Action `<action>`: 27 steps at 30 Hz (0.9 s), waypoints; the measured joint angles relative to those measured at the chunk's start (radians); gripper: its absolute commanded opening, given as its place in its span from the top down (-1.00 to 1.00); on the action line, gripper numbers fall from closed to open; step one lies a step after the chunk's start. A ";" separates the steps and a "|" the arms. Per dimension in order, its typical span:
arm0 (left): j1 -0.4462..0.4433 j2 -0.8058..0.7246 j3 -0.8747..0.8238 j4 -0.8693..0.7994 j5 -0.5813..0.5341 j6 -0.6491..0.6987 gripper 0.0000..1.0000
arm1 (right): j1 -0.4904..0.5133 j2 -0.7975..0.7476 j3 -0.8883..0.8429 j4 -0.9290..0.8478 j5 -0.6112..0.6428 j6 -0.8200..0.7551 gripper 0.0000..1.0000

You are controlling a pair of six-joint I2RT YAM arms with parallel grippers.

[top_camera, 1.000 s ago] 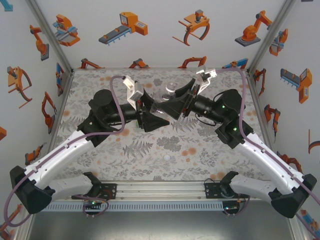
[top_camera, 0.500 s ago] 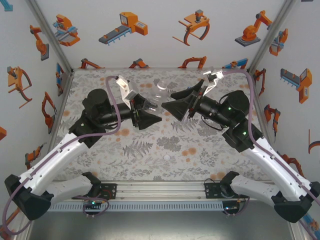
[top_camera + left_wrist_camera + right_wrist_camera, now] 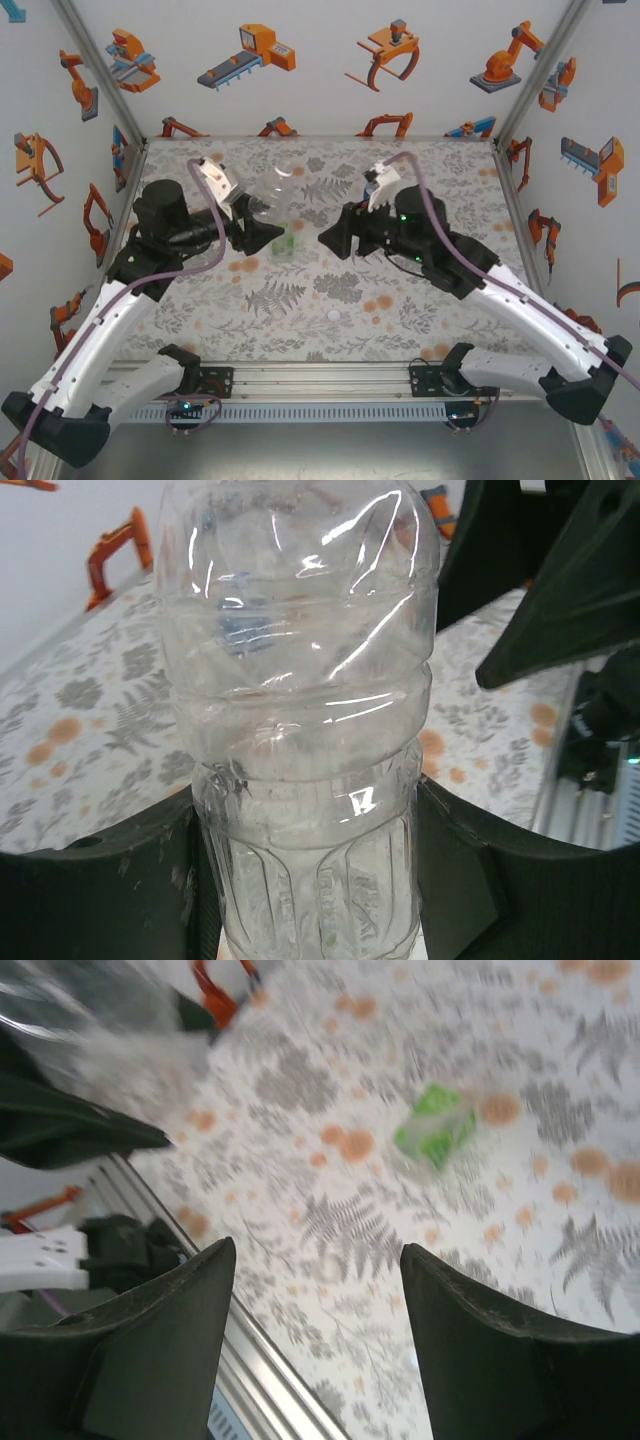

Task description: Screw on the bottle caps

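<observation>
From above, the left gripper [image 3: 262, 232] squeezes the clear bottle [image 3: 278, 203] and holds it over the flowery mat [image 3: 400, 300]. The right gripper [image 3: 335, 240] is close by, fingers apart, holding nothing. One white cap [image 3: 333, 316] lies well apart, near the front. The green bottle [image 3: 284, 246] lies just beside the held one.

The left wrist view shows the clear bottle standing tight between the fingers [image 3: 100, 890].

In the right wrist view the green bottle is blurry.

I think the best way is to hold the bottle straight, set the cap flat on top, and turn softly
</observation>
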 measured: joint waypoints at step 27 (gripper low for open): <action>0.068 -0.099 -0.234 0.185 0.014 0.062 1.00 | 0.168 0.423 -0.216 -0.156 0.130 0.321 0.08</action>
